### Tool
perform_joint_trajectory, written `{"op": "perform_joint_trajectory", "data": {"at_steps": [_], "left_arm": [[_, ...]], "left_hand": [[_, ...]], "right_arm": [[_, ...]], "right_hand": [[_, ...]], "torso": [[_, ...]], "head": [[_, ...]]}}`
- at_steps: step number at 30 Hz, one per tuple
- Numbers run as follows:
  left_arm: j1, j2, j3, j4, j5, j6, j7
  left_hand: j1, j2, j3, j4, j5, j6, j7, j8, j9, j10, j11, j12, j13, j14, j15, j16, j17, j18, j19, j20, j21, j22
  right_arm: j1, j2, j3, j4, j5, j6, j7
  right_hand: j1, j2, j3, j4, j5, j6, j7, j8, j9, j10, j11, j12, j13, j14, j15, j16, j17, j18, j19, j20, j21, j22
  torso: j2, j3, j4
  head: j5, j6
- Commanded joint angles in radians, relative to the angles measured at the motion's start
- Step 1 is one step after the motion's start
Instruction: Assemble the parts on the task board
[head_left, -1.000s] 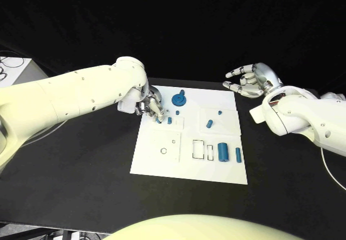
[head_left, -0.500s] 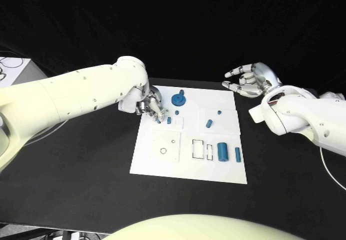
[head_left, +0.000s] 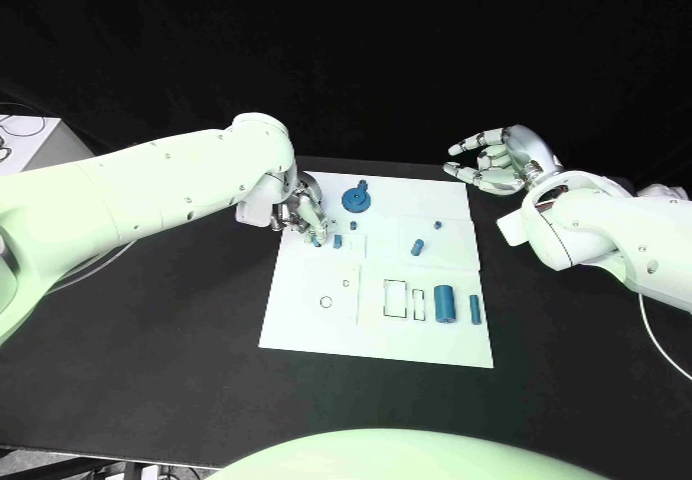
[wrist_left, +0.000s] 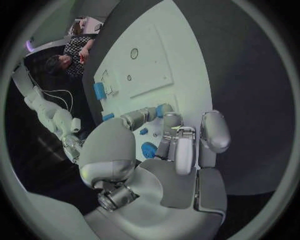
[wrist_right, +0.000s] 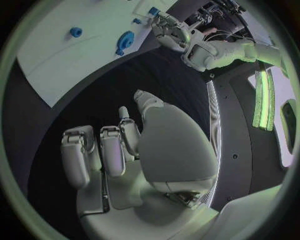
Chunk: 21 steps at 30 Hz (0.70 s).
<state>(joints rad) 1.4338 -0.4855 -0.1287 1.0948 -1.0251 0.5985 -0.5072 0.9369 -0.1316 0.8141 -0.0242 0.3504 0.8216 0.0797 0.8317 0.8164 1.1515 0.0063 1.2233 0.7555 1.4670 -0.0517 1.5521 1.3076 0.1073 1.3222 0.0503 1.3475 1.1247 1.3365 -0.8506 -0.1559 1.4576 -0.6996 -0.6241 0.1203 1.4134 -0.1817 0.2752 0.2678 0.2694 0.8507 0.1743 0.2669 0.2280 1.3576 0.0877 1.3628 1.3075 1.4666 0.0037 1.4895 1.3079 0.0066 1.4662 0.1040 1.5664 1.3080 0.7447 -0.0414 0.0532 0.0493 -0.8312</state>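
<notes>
Head view: white task board (head_left: 378, 320) flat at the middle of the black table (head_left: 144, 340); round blue part (head_left: 356, 200) with a small knob near the board's far edge; small blue peg (head_left: 338, 241) standing just beside the left fingertips, another tiny one (head_left: 353, 226) close behind it; tilted short peg (head_left: 417, 247) and a smaller piece (head_left: 438, 224) toward the right half; fat blue cylinder (head_left: 446, 304) and slim blue bar (head_left: 473, 309) lying side by side near the right edge, next to rectangular outlined slots; small round hole (head_left: 326, 301) in a raised square on the left half. Left hand (head_left: 300, 212) lowered over the board's far left corner, fingers pointing down and bunched, tips above the surface; in the left wrist view, a small blue part (wrist_left: 164, 110) pinched between fingertips (wrist_left: 150, 114). Right hand (head_left: 498, 160) raised beyond the board's far right corner, well apart from every part, palm turned toward the board, fingers spread and loosely curled, holding nothing; seen from behind in the right wrist view (wrist_right: 119, 150).
</notes>
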Motion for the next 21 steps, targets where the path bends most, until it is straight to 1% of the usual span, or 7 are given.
{"op": "perform_joint_trajectory", "data": {"at_steps": [1, 3, 5, 9, 10, 13, 21], "left_arm": [[-0.015, 0.001, -0.009, -0.002, -0.003, -0.038, -0.011], [-0.015, 0.000, -0.009, -0.002, -0.004, -0.049, -0.011], [-0.016, -0.001, -0.010, -0.002, -0.008, -0.060, -0.010], [-0.017, -0.003, -0.010, -0.001, -0.013, -0.070, -0.010], [-0.017, -0.004, -0.010, -0.001, -0.014, -0.071, -0.010], [-0.018, -0.006, -0.010, 0.000, -0.017, -0.073, -0.010], [-0.020, -0.011, -0.010, 0.000, -0.023, -0.082, -0.009]], "left_hand": [[-0.004, -0.018, -0.003, -0.014, -0.006, -0.015, -0.021, -0.012, 0.000, -0.015, -0.015, -0.007, -0.006, 0.080, -0.010, -0.006, 0.205, -0.009, -0.009, 0.000, -0.009, -0.008], [-0.008, -0.027, -0.042, 0.011, -0.005, -0.012, -0.021, -0.017, -0.003, -0.022, -0.014, -0.009, -0.010, 0.078, -0.010, -0.008, 0.201, -0.008, -0.010, 0.000, -0.013, -0.012], [-0.014, -0.036, -0.099, 0.049, -0.006, -0.006, -0.019, -0.022, -0.005, -0.026, -0.013, -0.007, -0.008, 0.077, -0.008, -0.009, 0.199, -0.008, -0.009, 0.000, -0.017, -0.015], [-0.015, -0.042, -0.133, 0.075, -0.007, -0.002, -0.019, -0.025, -0.005, -0.027, -0.012, -0.006, -0.004, 0.077, -0.009, -0.009, 0.199, -0.008, -0.008, 0.001, -0.019, -0.016], [-0.018, -0.047, -0.158, 0.091, -0.007, 0.000, -0.018, -0.026, -0.005, -0.027, -0.011, -0.005, -0.003, 0.077, -0.008, -0.010, 0.199, -0.008, -0.008, 0.001, -0.020, -0.017], [-0.017, -0.056, -0.209, 0.120, -0.009, 0.003, -0.017, -0.027, -0.005, -0.027, -0.010, -0.004, 0.000, 0.077, -0.008, -0.010, 0.198, -0.009, -0.006, 0.002, -0.021, -0.017], [-0.006, -0.057, -0.267, 0.158, -0.010, 0.006, -0.017, -0.029, -0.003, -0.025, -0.010, -0.002, 0.006, 0.077, -0.008, -0.010, 0.199, -0.009, -0.004, 0.002, -0.023, -0.017]], "right_arm": [[0.000, -0.001, 0.000, 0.002, -0.007, 0.007, 0.005], [0.000, -0.001, 0.000, 0.002, -0.007, 0.007, 0.005], [0.000, -0.001, 0.000, 0.002, -0.007, 0.007, 0.005], [0.000, -0.002, 0.000, 0.002, -0.007, 0.007, 0.005], [0.000, -0.002, 0.000, 0.002, -0.007, 0.007, 0.005], [0.000, -0.002, 0.000, 0.001, -0.007, 0.007, 0.005], [0.000, -0.003, 0.000, 0.001, -0.007, 0.007, 0.006]], "right_hand": [[-0.004, -0.009, 0.007, 0.001, 0.005, -0.008, 0.000, 0.005, -0.001, -0.007, 0.000, -0.002, 0.050, 0.055, 0.006, -0.004, 0.166, -0.007, 0.105, 0.002, 0.004, 0.263], [-0.004, -0.009, 0.007, 0.001, 0.005, -0.008, 0.000, 0.005, -0.001, -0.007, 0.000, -0.002, 0.050, 0.055, 0.006, -0.004, 0.166, -0.007, 0.105, 0.002, 0.004, 0.263], [-0.004, -0.009, 0.007, 0.001, 0.005, -0.008, 0.000, 0.005, -0.001, -0.007, 0.000, -0.002, 0.050, 0.055, 0.006, -0.004, 0.166, -0.007, 0.105, 0.002, 0.004, 0.263], [-0.004, -0.009, 0.007, 0.001, 0.005, -0.008, 0.000, 0.005, -0.001, -0.007, 0.000, -0.002, 0.050, 0.055, 0.006, -0.004, 0.166, -0.007, 0.105, 0.002, 0.004, 0.263], [-0.004, -0.009, 0.007, 0.001, 0.005, -0.008, 0.000, 0.005, -0.001, -0.007, 0.000, -0.002, 0.050, 0.055, 0.006, -0.004, 0.166, -0.007, 0.105, 0.002, 0.004, 0.263], [-0.004, -0.009, 0.007, 0.001, 0.005, -0.008, 0.000, 0.005, -0.001, -0.007, 0.000, -0.002, 0.050, 0.055, 0.006, -0.004, 0.166, -0.007, 0.105, 0.002, 0.004, 0.263], [-0.004, -0.009, 0.007, 0.001, 0.005, -0.008, 0.000, 0.005, -0.001, -0.007, 0.000, -0.002, 0.050, 0.055, 0.006, -0.004, 0.166, -0.007, 0.105, 0.002, 0.004, 0.263]], "torso": [[0.000, -0.0011, 0.0008], [0.000, -0.0014, 0.0014], [0.000, -0.0011, 0.0016], [0.000, -0.0006, 0.0008], [0.000, -0.0006, 0.0006], [0.000, -0.0008, 0.0005], [0.000, -0.0002, 0.0001]], "head": [[-0.001, 0.002], [-0.001, 0.001], [0.000, 0.002], [0.001, 0.001], [0.001, 0.001], [0.000, 0.001], [0.000, 0.003]]}}
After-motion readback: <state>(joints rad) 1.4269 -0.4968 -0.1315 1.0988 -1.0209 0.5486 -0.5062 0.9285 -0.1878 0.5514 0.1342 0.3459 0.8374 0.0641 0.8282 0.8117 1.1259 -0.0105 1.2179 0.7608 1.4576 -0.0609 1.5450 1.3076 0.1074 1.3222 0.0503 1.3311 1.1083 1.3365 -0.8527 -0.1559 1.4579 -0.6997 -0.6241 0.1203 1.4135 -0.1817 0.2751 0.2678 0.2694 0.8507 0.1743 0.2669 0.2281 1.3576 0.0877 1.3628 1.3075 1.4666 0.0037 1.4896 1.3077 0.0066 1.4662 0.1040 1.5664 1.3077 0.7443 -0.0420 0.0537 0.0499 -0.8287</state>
